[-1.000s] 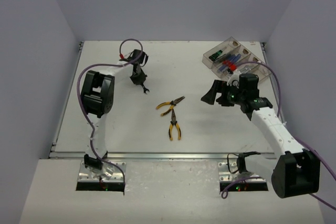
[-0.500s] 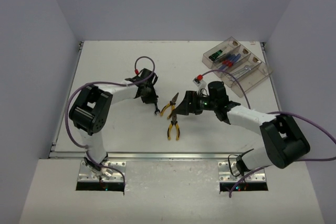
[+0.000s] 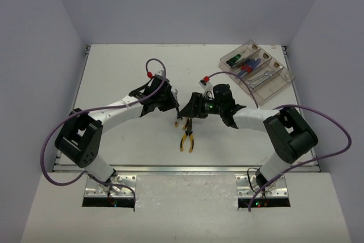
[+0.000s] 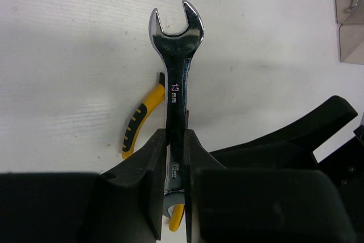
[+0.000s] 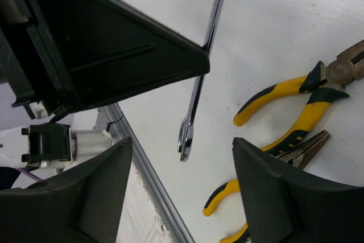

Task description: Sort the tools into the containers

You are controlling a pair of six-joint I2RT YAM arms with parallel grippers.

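- Here, the left gripper [image 4: 175, 140] is pinching a silver wrench [image 4: 175, 78] by its shank, fingers pressed against both narrow edges. The open-jawed head points away from the wrist, and the shank reads 13 mm.
- The wrench is held off the table [image 3: 125, 140], around the middle of the tabletop.
- The right gripper [image 5: 182, 157] faces the left one at close range. Its fingers [image 5: 85, 197] are spread wide and empty, and the free end of the wrench hangs in the gap between them, touching neither.
- Two yellow-and-black pliers lie flat near the middle, a little toward the near edge. One pair [image 5: 310, 98] is partly under the two grippers, and the other pair [image 3: 186, 136] lies just nearer the near edge.
- The tray of clear bins [image 3: 281, 83] sits angled at the far right corner, well apart from the grippers.
- In the bins are green-handled screwdrivers [image 3: 234, 59], blue-and-red screwdrivers [image 3: 248, 66] and a silver wrench [image 3: 260, 77], each kind in its own compartment.
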